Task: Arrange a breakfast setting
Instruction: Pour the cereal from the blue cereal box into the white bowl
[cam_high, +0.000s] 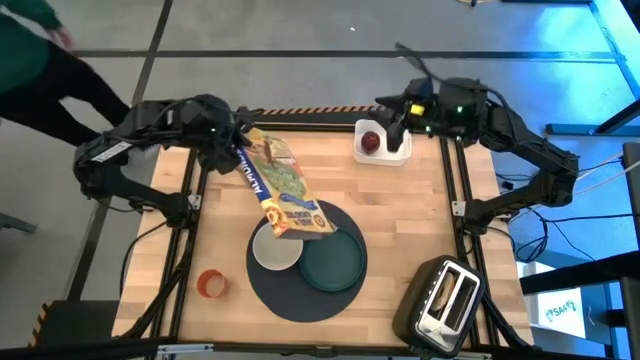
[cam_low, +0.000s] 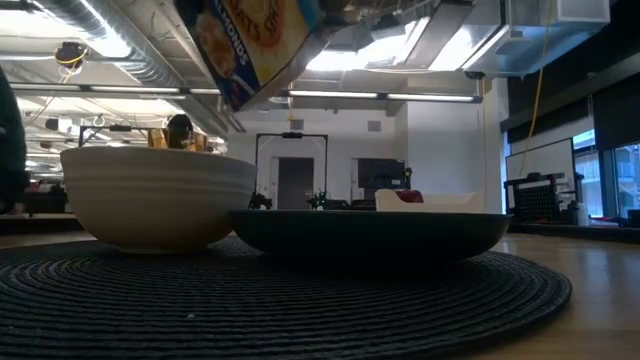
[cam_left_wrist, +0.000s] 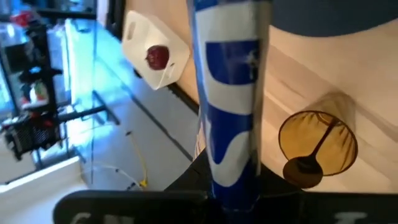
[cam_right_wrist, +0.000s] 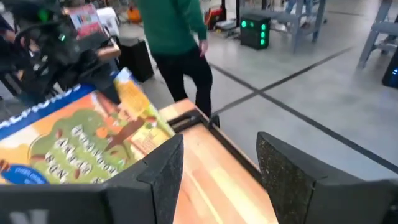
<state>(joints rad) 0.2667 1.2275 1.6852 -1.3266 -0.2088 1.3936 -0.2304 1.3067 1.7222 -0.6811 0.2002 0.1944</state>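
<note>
Table (cam_high: 400, 210): pale wood planks, smooth. Placemat (cam_low: 300, 300): dark woven cord, ribbed, matt. Cereal box (cam_high: 285, 190): printed cardboard, glossy. Toaster (cam_high: 445, 300): black w/ shiny metal.

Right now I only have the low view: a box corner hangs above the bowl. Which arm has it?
Observer: The left gripper is shut on the cereal box, which tilts over the white bowl.
Operator: Right arm?
Observer: The right gripper is open, by the white tray that holds the red fruit.
Operator: Cup?
Observer: The orange cup stands on bare wood, off the placemat, on the left arm's side.
</note>
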